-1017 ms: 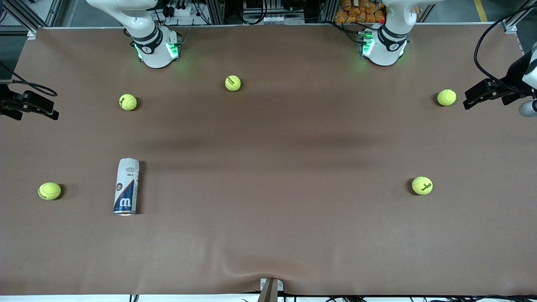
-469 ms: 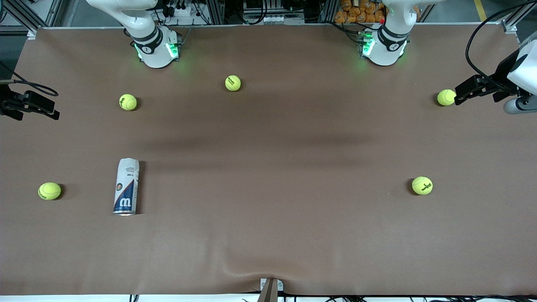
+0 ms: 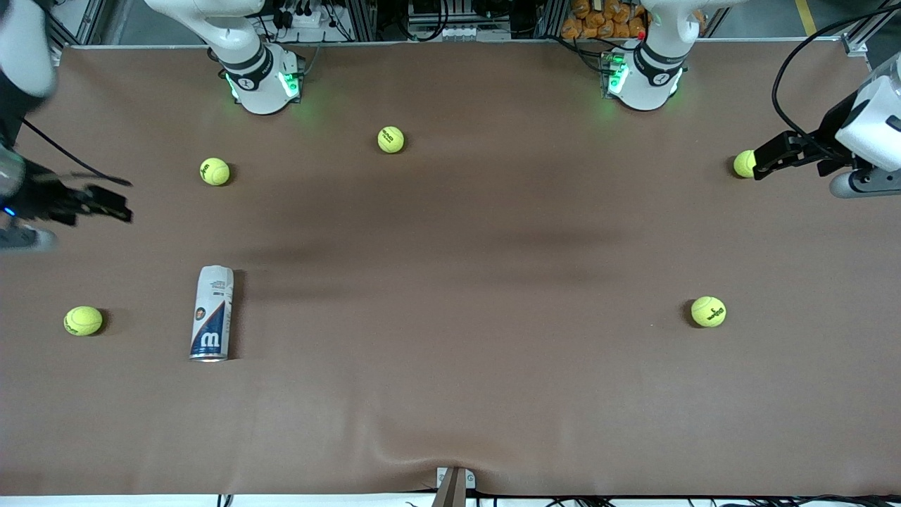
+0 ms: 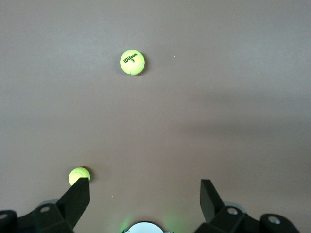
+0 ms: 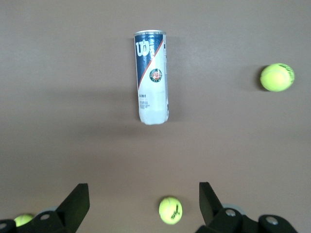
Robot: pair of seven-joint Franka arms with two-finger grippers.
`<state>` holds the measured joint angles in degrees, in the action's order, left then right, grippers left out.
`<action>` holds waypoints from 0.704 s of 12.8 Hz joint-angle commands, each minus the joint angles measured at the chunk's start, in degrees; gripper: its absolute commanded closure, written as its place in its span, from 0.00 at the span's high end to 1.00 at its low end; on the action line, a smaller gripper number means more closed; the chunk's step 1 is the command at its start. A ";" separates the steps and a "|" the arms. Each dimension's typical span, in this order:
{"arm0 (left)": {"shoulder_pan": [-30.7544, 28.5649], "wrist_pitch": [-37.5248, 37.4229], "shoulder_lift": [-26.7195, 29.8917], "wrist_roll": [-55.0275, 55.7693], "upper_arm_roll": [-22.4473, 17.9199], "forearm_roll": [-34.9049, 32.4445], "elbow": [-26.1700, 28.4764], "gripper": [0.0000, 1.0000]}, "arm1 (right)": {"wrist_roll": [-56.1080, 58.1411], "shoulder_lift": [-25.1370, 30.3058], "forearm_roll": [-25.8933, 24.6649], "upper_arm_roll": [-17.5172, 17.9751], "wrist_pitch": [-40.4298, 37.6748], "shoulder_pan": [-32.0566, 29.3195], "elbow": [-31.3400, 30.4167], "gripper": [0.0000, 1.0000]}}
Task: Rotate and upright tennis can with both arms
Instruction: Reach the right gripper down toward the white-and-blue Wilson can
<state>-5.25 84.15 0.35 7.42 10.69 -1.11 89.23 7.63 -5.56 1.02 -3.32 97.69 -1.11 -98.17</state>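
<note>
The tennis can (image 3: 211, 313) lies on its side on the brown table toward the right arm's end, its silver rim pointing at the front camera. It also shows in the right wrist view (image 5: 152, 77). My right gripper (image 3: 112, 205) is open and empty, in the air over the table's edge at the right arm's end, apart from the can; its own view shows the fingers spread wide (image 5: 143, 200). My left gripper (image 3: 766, 165) is open and empty over the left arm's end of the table, its tips high above the tennis balls (image 3: 742, 163). Its own view shows it wide open too (image 4: 143, 195).
Yellow-green tennis balls lie scattered: one beside the can at the right arm's end (image 3: 83, 320), two nearer the bases (image 3: 215, 171) (image 3: 391, 139), two toward the left arm's end (image 3: 708, 311). The brown mat (image 3: 450, 394) has a wrinkle at its front edge.
My right gripper has swung in over the table edge, toward the can. My left gripper has moved inward until its tips overlap a ball in the front view, high above it. The can has not moved.
</note>
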 commanded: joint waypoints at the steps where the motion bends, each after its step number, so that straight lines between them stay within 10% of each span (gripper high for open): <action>1: 0.07 -1.36 -0.71 0.05 0.39 -1.35 -1.52 1.00 | 0.81 -2.59 0.04 0.33 9.33 1.46 -6.67 1.00; 9: -0.02 -1.27 -1.59 0.14 0.39 -1.35 -0.73 1.00 | 3.97 -24.65 -1.72 0.42 27.10 2.43 -0.45 1.00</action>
<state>-5.28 83.95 -1.01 7.43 10.79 -1.11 89.22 10.65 -25.52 -0.02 -2.86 124.15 1.45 -102.73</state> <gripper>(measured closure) 0.000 0.000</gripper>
